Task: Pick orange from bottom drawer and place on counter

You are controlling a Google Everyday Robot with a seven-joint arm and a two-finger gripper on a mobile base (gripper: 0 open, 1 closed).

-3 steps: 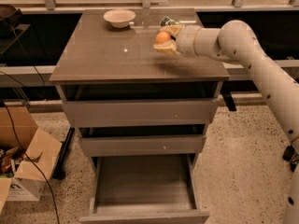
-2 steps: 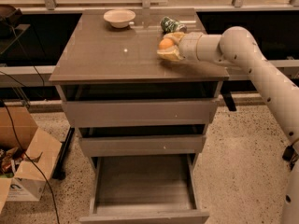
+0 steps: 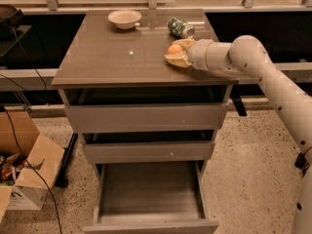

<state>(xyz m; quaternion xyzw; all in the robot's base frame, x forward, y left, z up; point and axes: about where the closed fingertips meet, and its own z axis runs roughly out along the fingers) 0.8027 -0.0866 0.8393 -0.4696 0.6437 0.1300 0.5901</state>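
The orange (image 3: pixel 174 48) sits between the fingers of my gripper (image 3: pixel 176 52), low over the right part of the counter (image 3: pixel 122 57), at or just above its surface. The gripper is opening around the orange, and my white arm reaches in from the right. The bottom drawer (image 3: pixel 148 194) is pulled fully open below, and its grey floor is bare. The two drawers above it are slightly ajar.
A green drink can (image 3: pixel 179 27) lies on its side just behind the gripper. A small pale bowl (image 3: pixel 125 18) stands at the counter's back. A cardboard box (image 3: pixel 24 174) and cables lie on the floor at the left.
The gripper with the orange has come down toward the counter top and slightly forward. The green can behind it now shows.
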